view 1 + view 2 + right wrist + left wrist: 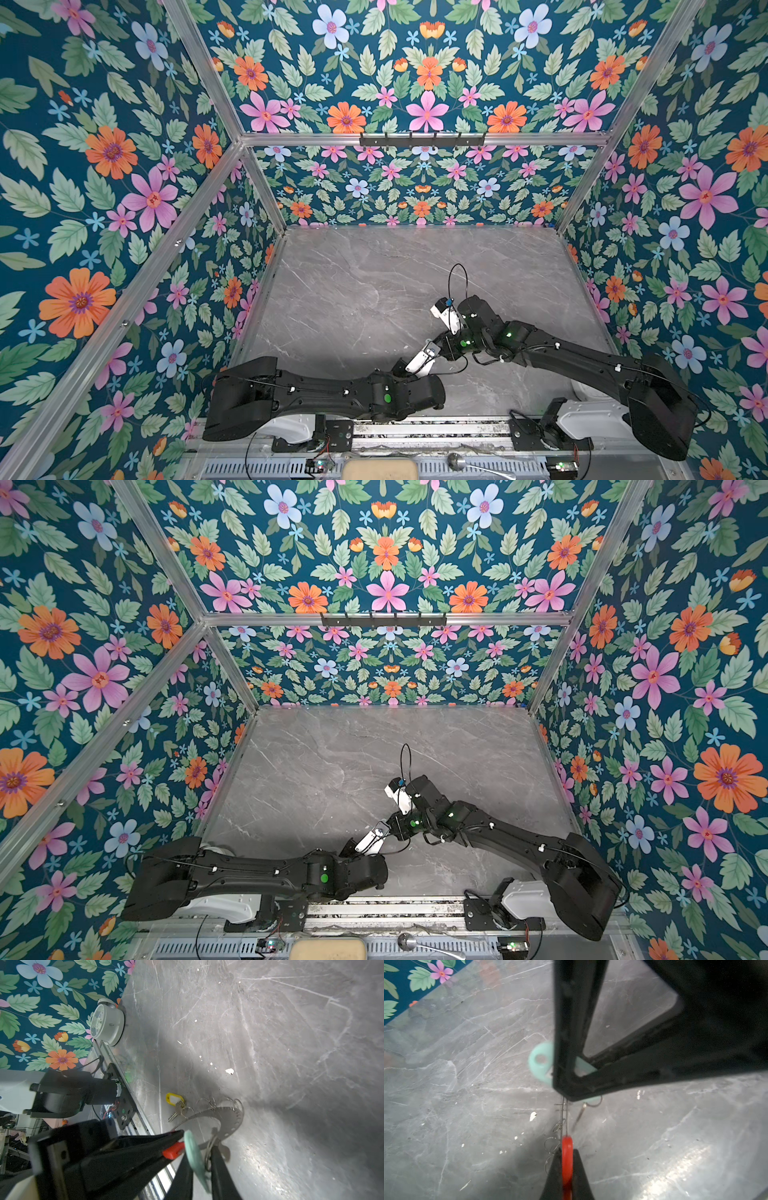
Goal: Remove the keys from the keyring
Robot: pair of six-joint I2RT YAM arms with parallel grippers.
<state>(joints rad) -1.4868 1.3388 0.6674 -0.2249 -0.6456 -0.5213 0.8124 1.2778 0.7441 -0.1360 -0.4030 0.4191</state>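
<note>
In the left wrist view my left gripper (567, 1150) is shut on the red section (567, 1159) of the keyring. The keyring's grey band (234, 1120), edged with small wire rings, curves over the table in the right wrist view. A silver key (176, 1110) with a yellow tag (174, 1098) hangs from the band near my left gripper. My right gripper (200, 1152) is open, its fingers a little apart. A pale green tag (194, 1153) sits tilted and blurred between them, its split ring against one finger. The keyring is hidden in both top views.
The grey marble table (365, 282) is walled in by floral panels. A white round clock (106, 1022) stands against the wall by the front metal rail (143, 1118). Both arms meet near the table's front middle, and a black hook rack (422, 139) hangs on the back wall.
</note>
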